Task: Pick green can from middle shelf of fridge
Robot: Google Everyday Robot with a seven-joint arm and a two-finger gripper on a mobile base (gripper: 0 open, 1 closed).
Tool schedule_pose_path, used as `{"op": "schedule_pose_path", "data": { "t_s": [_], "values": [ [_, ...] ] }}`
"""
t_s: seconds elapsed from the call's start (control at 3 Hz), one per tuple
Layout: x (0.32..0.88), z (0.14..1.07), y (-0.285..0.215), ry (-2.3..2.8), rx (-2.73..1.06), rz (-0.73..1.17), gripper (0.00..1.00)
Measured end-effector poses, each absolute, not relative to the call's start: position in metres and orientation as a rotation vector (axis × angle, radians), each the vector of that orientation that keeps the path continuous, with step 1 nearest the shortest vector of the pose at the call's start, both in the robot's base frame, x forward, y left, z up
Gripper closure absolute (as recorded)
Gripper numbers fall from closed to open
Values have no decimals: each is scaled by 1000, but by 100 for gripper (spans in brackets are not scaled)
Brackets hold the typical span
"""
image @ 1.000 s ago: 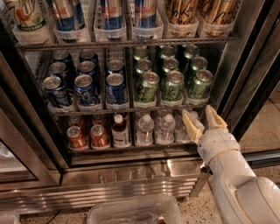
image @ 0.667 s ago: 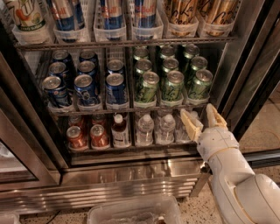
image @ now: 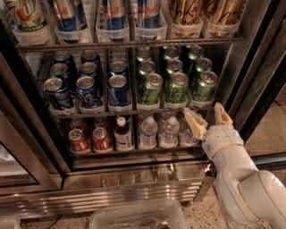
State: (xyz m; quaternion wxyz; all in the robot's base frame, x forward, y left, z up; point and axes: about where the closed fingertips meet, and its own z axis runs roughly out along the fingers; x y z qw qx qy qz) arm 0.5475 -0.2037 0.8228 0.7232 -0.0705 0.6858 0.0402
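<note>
Several green cans stand in three lanes on the right half of the middle shelf (image: 134, 109) of the open fridge (image: 134, 179). The front ones are at left (image: 151, 88), centre (image: 177, 87) and right (image: 204, 86). My gripper (image: 208, 119) is at the lower right on a white arm, just below and in front of the right front green can. Its two tan fingers (image: 195, 123) point up and stand apart, open and empty. It touches no can.
Blue cans (image: 87, 91) fill the left half of the middle shelf. Tall slim cans (image: 115, 13) stand on the rack above. Small red cans (image: 102, 138) and water bottles (image: 147, 132) are on the rack below. The black door frame (image: 257, 76) is on the right. A clear bin (image: 138, 217) sits on the floor.
The gripper has stayed at about the same spot below the right green cans, fingers still apart. The cans have not moved.
</note>
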Motion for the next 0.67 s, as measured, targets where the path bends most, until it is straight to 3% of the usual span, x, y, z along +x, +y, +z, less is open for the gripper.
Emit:
{"op": "schedule_pose_path", "data": {
  "t_s": [0.67],
  "values": [
    [568,825,-213,1512,-153,84,31]
  ]
}}
